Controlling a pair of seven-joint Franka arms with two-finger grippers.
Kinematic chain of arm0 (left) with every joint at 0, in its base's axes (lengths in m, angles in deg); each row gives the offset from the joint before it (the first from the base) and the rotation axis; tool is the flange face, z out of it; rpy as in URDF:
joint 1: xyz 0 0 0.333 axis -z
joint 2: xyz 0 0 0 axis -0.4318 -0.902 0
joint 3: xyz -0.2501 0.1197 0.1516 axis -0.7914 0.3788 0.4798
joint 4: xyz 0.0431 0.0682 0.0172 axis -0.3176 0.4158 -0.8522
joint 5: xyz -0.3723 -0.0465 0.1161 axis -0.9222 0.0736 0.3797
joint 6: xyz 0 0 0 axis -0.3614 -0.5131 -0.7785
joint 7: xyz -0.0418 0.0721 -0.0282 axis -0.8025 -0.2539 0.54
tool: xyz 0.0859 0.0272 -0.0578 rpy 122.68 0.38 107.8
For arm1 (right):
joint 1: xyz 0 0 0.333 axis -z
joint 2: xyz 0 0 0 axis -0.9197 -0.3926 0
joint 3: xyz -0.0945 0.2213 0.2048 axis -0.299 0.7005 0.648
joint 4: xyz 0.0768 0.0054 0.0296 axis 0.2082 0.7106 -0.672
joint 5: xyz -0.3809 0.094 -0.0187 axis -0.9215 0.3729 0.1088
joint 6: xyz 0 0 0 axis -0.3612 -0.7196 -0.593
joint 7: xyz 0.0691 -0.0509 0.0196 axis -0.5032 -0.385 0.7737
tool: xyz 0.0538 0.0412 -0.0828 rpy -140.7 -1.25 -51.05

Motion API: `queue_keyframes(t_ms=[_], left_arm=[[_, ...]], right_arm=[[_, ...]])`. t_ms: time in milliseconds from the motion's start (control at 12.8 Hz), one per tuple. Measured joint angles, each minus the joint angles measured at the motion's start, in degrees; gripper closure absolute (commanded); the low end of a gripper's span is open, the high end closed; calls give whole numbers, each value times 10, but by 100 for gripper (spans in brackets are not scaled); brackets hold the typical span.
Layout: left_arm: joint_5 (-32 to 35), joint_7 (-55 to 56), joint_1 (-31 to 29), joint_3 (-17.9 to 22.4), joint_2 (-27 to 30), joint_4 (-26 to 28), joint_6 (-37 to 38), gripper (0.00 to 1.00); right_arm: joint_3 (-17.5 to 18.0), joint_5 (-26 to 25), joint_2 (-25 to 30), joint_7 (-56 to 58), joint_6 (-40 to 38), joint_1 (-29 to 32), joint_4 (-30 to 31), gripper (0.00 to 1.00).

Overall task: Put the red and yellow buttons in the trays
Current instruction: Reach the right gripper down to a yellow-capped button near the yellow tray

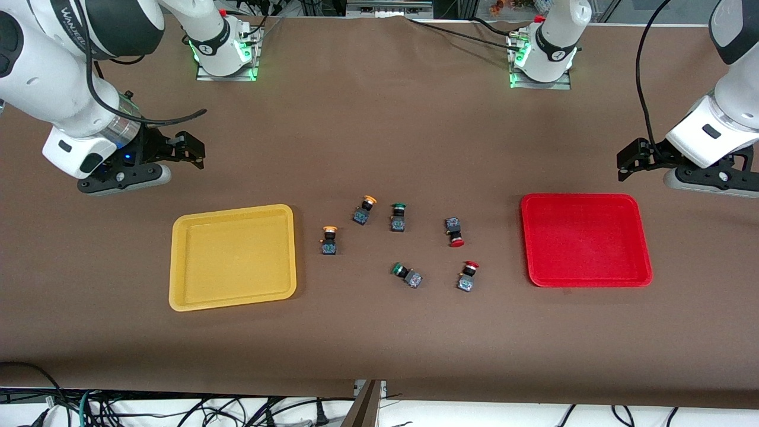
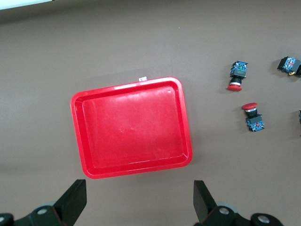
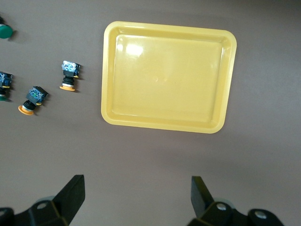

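The yellow tray point(image 1: 178, 261) lies toward the right arm's end of the table and the red tray point(image 1: 525, 237) toward the left arm's end; both are empty. Between them lie two yellow-capped buttons point(image 1: 329, 239) point(image 1: 364, 210) and two red-capped buttons point(image 1: 455, 232) point(image 1: 468, 276). My right gripper point(image 1: 188, 149) hangs open over bare table by the yellow tray point(image 3: 107, 75), with the yellow buttons point(image 3: 69, 75) point(image 3: 33, 100) in its view. My left gripper point(image 1: 631, 159) hangs open by the red tray point(image 2: 77, 136), with the red buttons point(image 2: 237, 76) point(image 2: 252, 117) in its view.
Two green-capped switches point(image 1: 398, 217) point(image 1: 407, 275) lie among the buttons in the middle of the table. The brown cloth runs wide around both trays. The arm bases stand along the table edge farthest from the front camera.
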Motion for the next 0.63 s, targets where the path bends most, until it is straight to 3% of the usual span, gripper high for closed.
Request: queue_keyframes(t_ms=[626], left_arm=[[0,1,0,-1,0,0,1,0]], right_arm=[[4,-1,-12,0,7,-7,-6,0]])
